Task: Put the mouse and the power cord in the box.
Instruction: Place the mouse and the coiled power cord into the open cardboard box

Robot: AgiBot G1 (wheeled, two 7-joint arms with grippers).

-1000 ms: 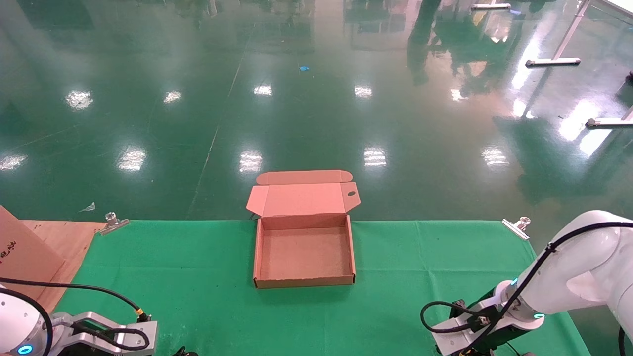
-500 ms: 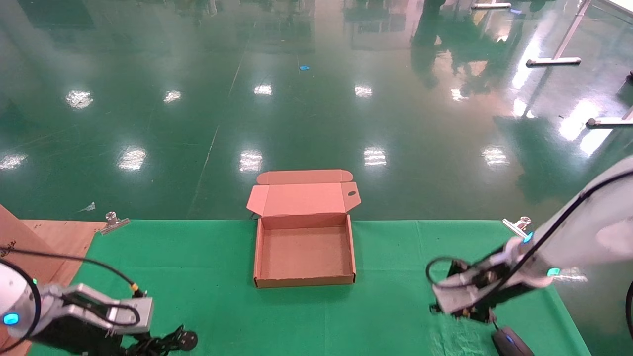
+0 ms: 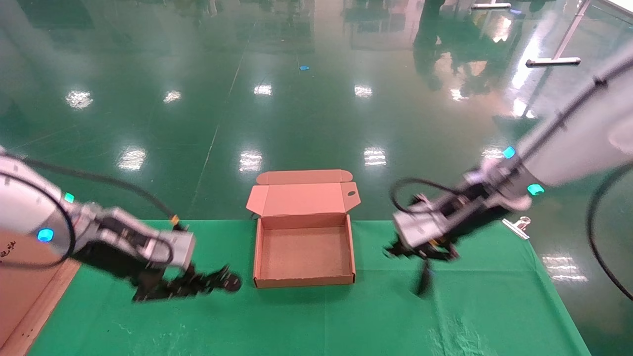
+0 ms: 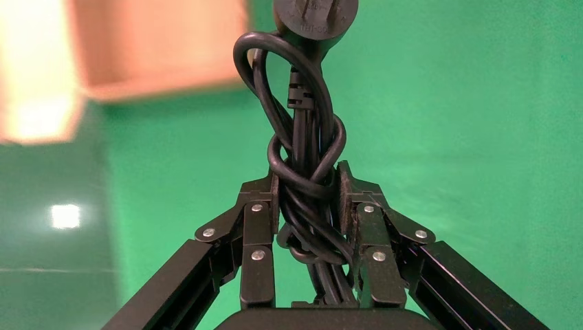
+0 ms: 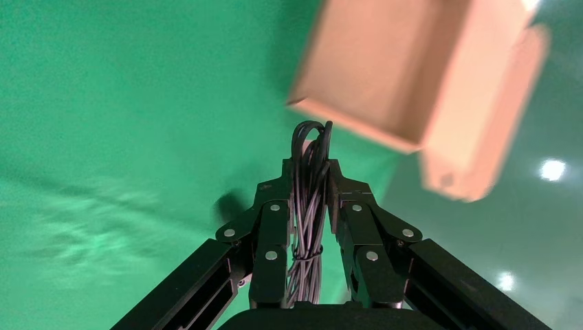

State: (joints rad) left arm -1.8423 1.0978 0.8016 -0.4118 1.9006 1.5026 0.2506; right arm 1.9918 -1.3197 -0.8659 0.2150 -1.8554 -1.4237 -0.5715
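Brings both arms up from the near edge of the green cloth [image 3: 316, 321] within the last second and swings them inward, so that now flanks the box [image 3: 304, 282] on either side, each load already in hand. Clamps the left gripper [image 4: 308, 189] tight on the knotted middle of the power cord [image 4: 302, 117], with the plug [image 4: 315, 17] sticking out ahead of the fingertips and, in the head view, hanging just beside the box's left front corner, apart from it and above the cloth. Pinches the right gripper [image 5: 308, 175] shut on the looped cable bundle [image 5: 307, 227] of the mouse [image 3: 423, 284], which seems to be the dark smeared shape dangling below that gripper, over the cloth and near the box's right wall; cannot make out more than a blur there. Means, as a judgement, that picking up is over and only the carry and drop remain for both items, with nothing in the box yet. Leaves the lid [image 3: 301, 199] folded back past the far edge, so keeps the tray wide open from above. Faces as obstacles only the low side walls, which the hanging plug and the swinging mouse could catch, and the chance of the two arms crowding over one small opening. Passes well clear of the clip [image 3: 517, 225] at the far right corner and the cardboard sheet [image 3: 20, 291] at the left
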